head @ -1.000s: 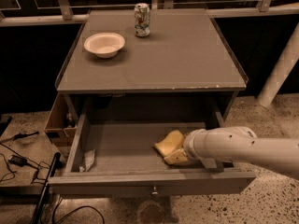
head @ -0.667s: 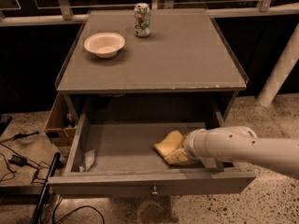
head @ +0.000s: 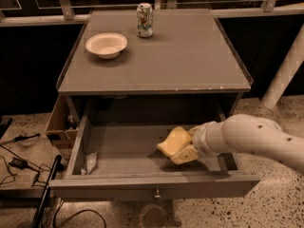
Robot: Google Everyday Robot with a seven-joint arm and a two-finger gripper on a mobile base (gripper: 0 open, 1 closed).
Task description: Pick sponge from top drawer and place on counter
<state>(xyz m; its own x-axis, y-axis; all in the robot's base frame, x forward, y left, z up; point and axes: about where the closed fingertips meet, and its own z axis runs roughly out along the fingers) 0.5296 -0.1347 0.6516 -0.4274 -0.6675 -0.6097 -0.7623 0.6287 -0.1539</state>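
The top drawer (head: pixel 118 186) is pulled out below the counter (head: pixel 171 61). The pale-yellow sponge (head: pixel 173 140) is in the right half of the drawer, tilted with one end raised off the drawer floor. My gripper (head: pixel 186 151) reaches in from the right on a white arm and is shut on the sponge's right side, with one finger under it. The drawer's small knob (head: pixel 156 193) shows at the middle of the front panel.
A white bowl (head: pixel 106 44) and a drink can (head: pixel 144 19) stand at the back left of the counter. A crumpled paper scrap (head: pixel 90 163) lies in the drawer's left front corner. A white post (head: pixel 285 70) stands at right; cables (head: pixel 19 163) lie on the floor at left.
The sponge has tipped up and risen slightly off the drawer floor in my gripper. The arm has moved up.
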